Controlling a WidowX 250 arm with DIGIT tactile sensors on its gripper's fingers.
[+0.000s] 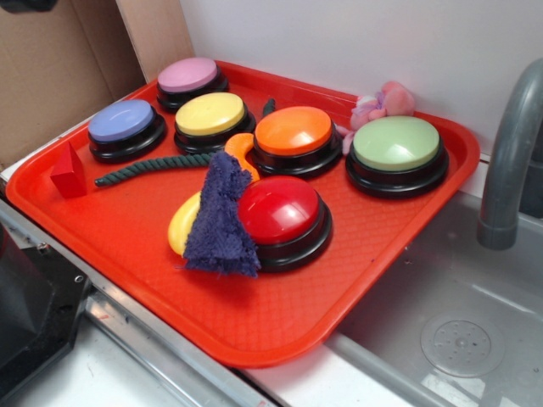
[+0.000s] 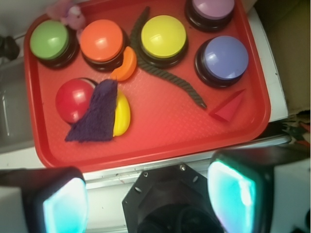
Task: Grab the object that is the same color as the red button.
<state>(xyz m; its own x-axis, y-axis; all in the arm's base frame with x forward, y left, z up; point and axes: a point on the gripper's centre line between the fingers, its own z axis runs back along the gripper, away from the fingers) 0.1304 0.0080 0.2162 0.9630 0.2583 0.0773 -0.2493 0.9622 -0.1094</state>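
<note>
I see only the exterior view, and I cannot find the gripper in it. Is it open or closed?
Observer: The wrist view shows the gripper open, with its fingers wide apart and nothing between them.
Operator: Is it above the red block?
Observer: No. It is outside the near rim of the tray. The red block lies ahead, toward the right of the wrist picture.
Operator: Does the rope touch the block?
Observer: Seen from above, the rope ends close to the block, but a narrow strip of tray shows between them.
</note>
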